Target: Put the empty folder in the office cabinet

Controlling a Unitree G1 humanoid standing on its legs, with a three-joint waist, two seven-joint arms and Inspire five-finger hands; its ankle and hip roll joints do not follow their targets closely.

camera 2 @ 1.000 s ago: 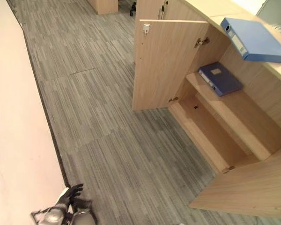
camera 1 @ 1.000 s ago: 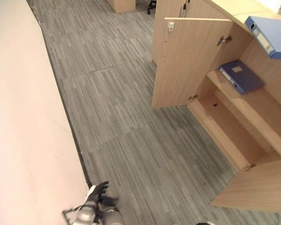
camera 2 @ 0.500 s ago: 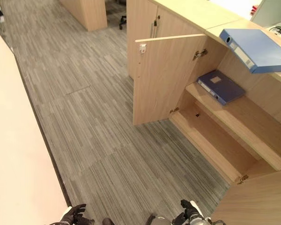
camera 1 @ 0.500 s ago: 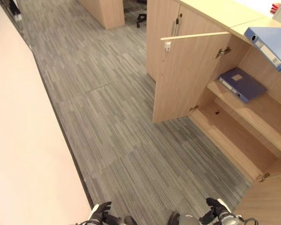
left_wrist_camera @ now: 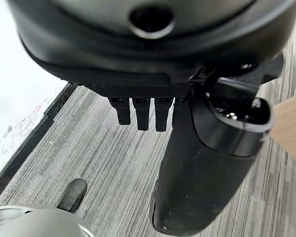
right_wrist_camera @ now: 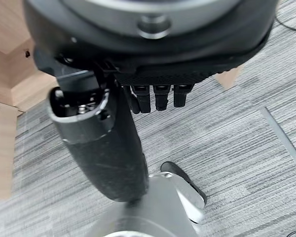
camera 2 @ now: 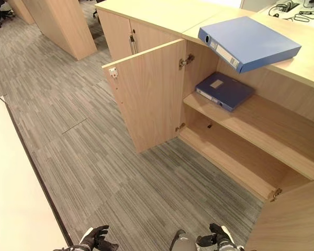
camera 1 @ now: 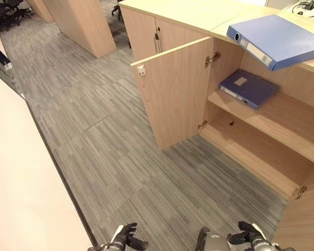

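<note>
Both the left hand [camera 1: 124, 240] and right hand [camera 1: 247, 234] hang low with relaxed fingers, holding nothing. The blue folder [camera 1: 276, 38] lies on the counter [camera 1: 199, 13], well ahead of the right hand, above the open cabinet [camera 1: 261, 130].

Open office cabinet [camera 2: 251, 157] of light wood at the right, its door [camera 2: 152, 94] swung out toward the grey striped carpet floor [camera 2: 94, 157]. On the cabinet top [camera 2: 298, 65], a lighter blue folder [camera 2: 248, 42] lying flat, one corner jutting past the edge. On the upper shelf [camera 2: 261, 128] inside, a darker blue folder [camera 2: 225, 90] lying flat near the hinge side; lower shelf [camera 2: 225, 162] bare. Low at the bottom edge, left hand [camera 2: 97, 239] and right hand [camera 2: 219, 238], both over the carpet with loosely spread fingers, touching nothing, well apart from the cabinet.
</note>
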